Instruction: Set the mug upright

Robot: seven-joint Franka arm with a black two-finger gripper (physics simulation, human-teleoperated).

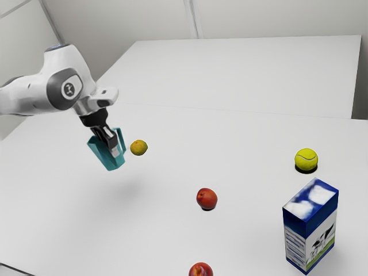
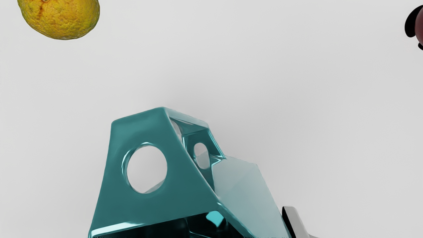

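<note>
Right at the tips of the gripper (image 1: 113,148), clamping the teal mug (image 1: 104,156) and holding it up above the white table (image 1: 57,201), casting a soft shadow below. Tilting it well over, nowhere near upright, with one fingertip (image 2: 295,219) seen against its side in the wrist view. Just past the gripper, on the exterior view's right, spotting a yellow-orange fruit (image 1: 138,148). Farther out from the fingers, coming to a red fruit (image 1: 207,198), then, off toward the exterior camera, to a second red fruit (image 1: 201,270). Well apart from the gripper, farthest to the exterior view's right, finding a tennis ball (image 1: 306,159) and a blue-and-white carton (image 1: 310,227) standing upright.
</note>
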